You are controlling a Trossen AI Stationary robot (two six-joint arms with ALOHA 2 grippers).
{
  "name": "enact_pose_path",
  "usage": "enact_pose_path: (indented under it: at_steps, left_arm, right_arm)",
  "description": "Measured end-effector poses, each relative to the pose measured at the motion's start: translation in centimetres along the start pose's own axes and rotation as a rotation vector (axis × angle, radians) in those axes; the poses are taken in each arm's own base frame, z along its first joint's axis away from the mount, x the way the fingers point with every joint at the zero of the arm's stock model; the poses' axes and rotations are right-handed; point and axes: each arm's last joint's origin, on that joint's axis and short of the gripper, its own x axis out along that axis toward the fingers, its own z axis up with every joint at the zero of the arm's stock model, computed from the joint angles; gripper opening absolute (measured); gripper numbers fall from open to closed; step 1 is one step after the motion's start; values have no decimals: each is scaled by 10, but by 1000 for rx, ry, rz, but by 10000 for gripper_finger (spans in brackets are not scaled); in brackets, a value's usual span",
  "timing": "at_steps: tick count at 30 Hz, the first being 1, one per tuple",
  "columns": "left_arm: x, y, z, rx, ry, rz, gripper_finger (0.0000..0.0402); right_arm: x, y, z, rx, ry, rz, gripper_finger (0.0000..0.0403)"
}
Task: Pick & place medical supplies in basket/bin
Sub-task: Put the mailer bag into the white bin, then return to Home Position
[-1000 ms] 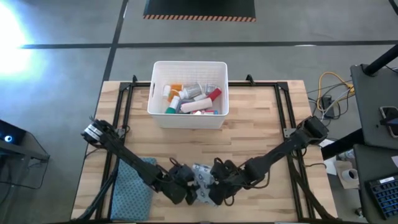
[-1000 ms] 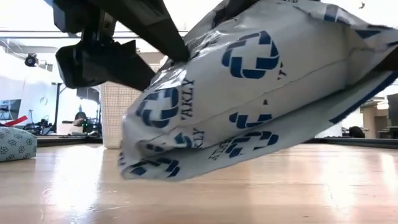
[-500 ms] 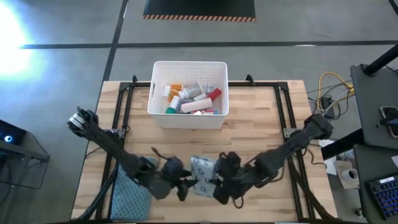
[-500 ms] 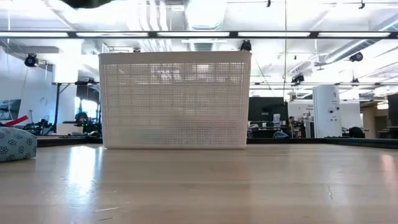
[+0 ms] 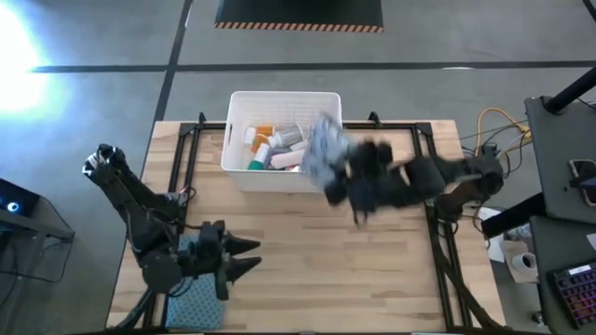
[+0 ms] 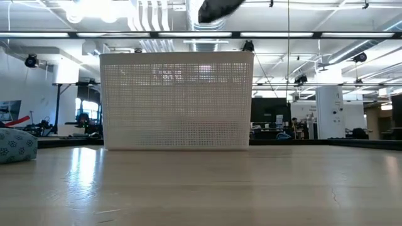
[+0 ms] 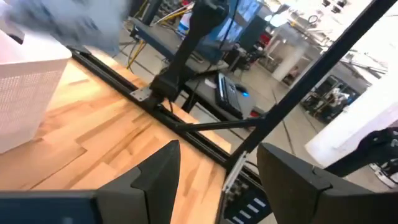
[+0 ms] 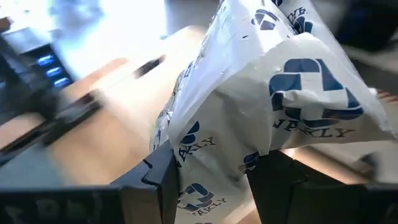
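Observation:
The white first-aid pouch with blue crosses (image 5: 324, 149) hangs in my right gripper (image 5: 343, 172) above the right wall of the white ribbed bin (image 5: 238, 172), blurred with motion. It fills the right wrist view as pouch (image 8: 273, 106) between the fingers of my right gripper (image 8: 214, 180). The bin stands at the table's far middle, and bottles, an orange vial and a red tube (image 5: 319, 141) lie inside it. My left gripper (image 5: 246, 260) is open, high over the near left of the table, far from the pouch; in its own view my left gripper (image 7: 217, 180) holds nothing. My right gripper pinches the pouch between its two fingers (image 8: 158, 180), which are on the pouch's lower part (image 8: 205, 168). The pouch is lifted clear of the table and reaches past the fingertips, crumpled. Which edge or how many layers are held, I cannot tell.
A blue-grey patterned cloth (image 5: 197, 290) lies at the table's near left corner beside my left arm and shows as cloth (image 6: 16, 145) in the low view. Black frame rails (image 5: 430, 186) run along the table's sides. Bare wood lies between the bin (image 6: 176, 100) and the near edge.
My right gripper has lifted the pouch off the table's near middle and carried it up and toward the far edge, to the bin's right wall. My left gripper has drawn away from the pouch toward the table's left, beside the cloth.

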Motion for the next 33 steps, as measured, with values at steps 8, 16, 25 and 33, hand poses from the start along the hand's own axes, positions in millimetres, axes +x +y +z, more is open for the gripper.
enact_pose_path:
  at_steps: [8,16,25,33]
  left_arm:
    - [11,-7,-24,10,19,-9,194]
    - [23,-13,-48,-9,14,-17,194]
    - [38,-8,-55,-22,-9,30,194]
    - [50,-1,-50,-21,-34,68,194]
  right_arm:
    - [52,-48,62,42,0,-54,143]
    - [131,-89,68,162,218,87,155]
    - [176,-102,42,69,351,18,230]
    - [154,-91,49,-63,258,-10,309]
